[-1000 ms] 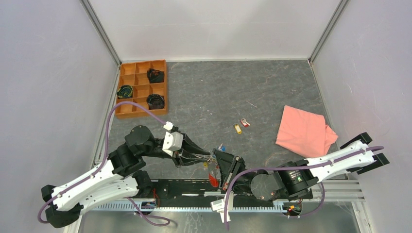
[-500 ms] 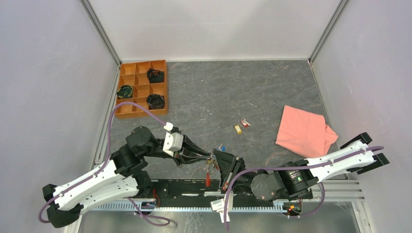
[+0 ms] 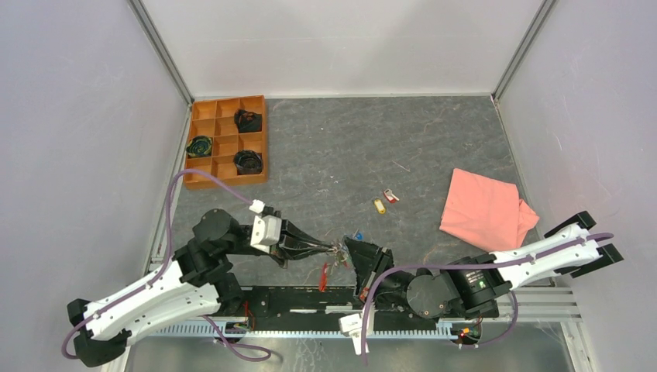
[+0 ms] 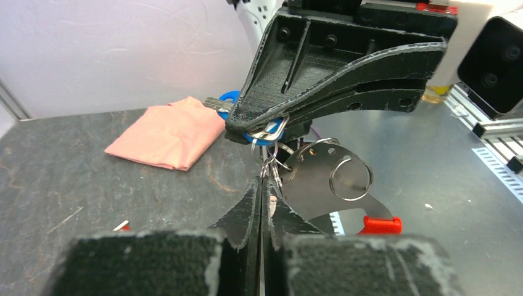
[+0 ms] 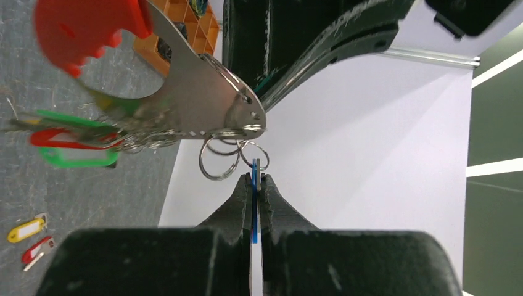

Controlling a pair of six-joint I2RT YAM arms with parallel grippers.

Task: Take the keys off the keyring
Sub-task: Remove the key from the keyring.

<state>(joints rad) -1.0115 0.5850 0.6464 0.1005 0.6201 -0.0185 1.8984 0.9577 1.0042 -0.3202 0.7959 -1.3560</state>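
Note:
High over the table's near edge, my two grippers meet tip to tip. My left gripper [image 3: 338, 249] [image 4: 263, 182] is shut on a small ring of the keyring [image 4: 271, 168]. From that keyring hang a flat metal tag [image 4: 314, 179] with a red end [image 4: 379, 225] and a larger loose ring [image 4: 350, 177]. My right gripper [image 3: 352, 252] [image 5: 255, 177] is shut on a blue key [image 5: 253, 185] [image 4: 259, 138], which is still threaded on the rings [image 5: 220, 161]. Green [image 5: 77, 157] and red [image 5: 49, 137] keys hang from the same bundle. A yellow key [image 3: 379, 205] and a red key [image 3: 391, 197] lie loose on the table.
A pink cloth [image 3: 486, 209] lies at the right. An orange compartment tray [image 3: 226, 142] with dark coiled items sits at the back left. White walls enclose the grey table [image 3: 349, 147]. The arms' mounting rail [image 3: 310, 302] runs along the near edge.
My left gripper has shut on the keyring's ring and its wrist has shifted slightly toward the near left. The hanging red-ended tag has swung left. My right gripper stays shut on the blue key.

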